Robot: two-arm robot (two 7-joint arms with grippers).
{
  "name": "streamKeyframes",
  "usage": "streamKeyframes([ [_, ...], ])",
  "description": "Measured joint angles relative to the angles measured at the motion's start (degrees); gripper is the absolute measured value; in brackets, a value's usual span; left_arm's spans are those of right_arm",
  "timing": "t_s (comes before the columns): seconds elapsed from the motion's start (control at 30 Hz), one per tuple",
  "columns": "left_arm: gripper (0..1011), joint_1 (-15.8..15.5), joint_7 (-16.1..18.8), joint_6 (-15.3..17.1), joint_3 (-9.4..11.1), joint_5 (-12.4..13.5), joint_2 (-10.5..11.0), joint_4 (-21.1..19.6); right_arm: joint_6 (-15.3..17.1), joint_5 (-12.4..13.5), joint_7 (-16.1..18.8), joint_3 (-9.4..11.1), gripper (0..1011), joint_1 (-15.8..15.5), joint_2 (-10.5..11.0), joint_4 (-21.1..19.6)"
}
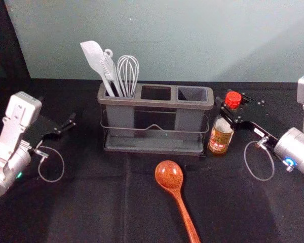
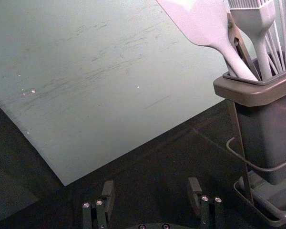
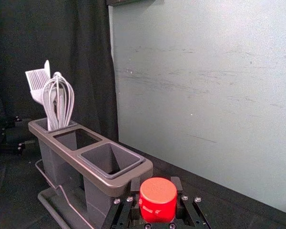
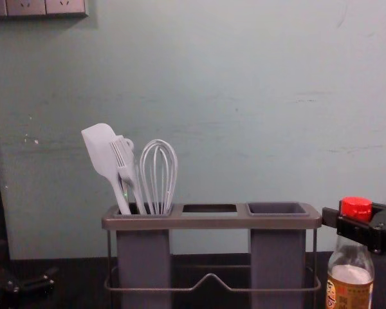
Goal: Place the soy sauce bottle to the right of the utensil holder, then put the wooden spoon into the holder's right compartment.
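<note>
The soy sauce bottle (image 1: 220,135) is upright beside the right end of the utensil holder (image 1: 154,144). My right gripper (image 1: 230,108) is shut on its neck, just under the red cap; in the right wrist view, the gripper (image 3: 156,183) has a finger on each side of the cap (image 3: 158,199). Whether the bottle's base touches the table I cannot tell. The wooden spoon (image 1: 169,175) lies in front of the holder, bowl toward it and handle toward me. Left of the holder, my left gripper (image 1: 70,126) is open and empty; its fingertips (image 2: 151,188) stand wide apart in the left wrist view.
White utensils, a spatula (image 4: 101,149) and a whisk (image 4: 159,174) among them, stand in the holder's left compartment. Its right compartment (image 1: 192,94) holds nothing visible. A pale wall (image 1: 167,40) rises behind the dark-covered table (image 1: 101,202).
</note>
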Motion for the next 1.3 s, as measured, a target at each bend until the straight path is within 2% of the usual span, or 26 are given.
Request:
streamKeyframes([
  [0.23,1005,0.0,0.0,0.0,0.0,0.0,0.0,0.0,-0.3,-0.2,-0.3,0.3,421,-0.1,0.0,0.1],
  [0.33,1005,0.0,0.0,0.0,0.0,0.0,0.0,0.0,-0.7,-0.4,-0.3,0.4,554,-0.1,-0.1,0.3],
  [0.5,1005,0.0,0.0,0.0,0.0,0.0,0.0,0.0,-1.4,-0.1,-0.4,1.1,696,-0.6,-0.2,-0.2],
  [0.63,1005,0.0,0.0,0.0,0.0,0.0,0.0,0.0,-1.6,0.5,-1.0,2.4,848,-2.1,0.3,-2.6],
  [0.87,1005,0.0,0.0,0.0,0.0,0.0,0.0,0.0,-2.4,1.2,-1.4,4.3,1003,-5.5,1.6,-7.5],
  [1.13,1005,0.0,0.0,0.0,0.0,0.0,0.0,0.0,-2.6,1.3,-0.9,4.9,1002,-9.5,3.5,-13.2],
  [1.3,1005,0.0,0.0,0.0,0.0,0.0,0.0,0.0,-2.6,1.2,0.5,3.8,1002,-11.4,4.5,-16.4],
])
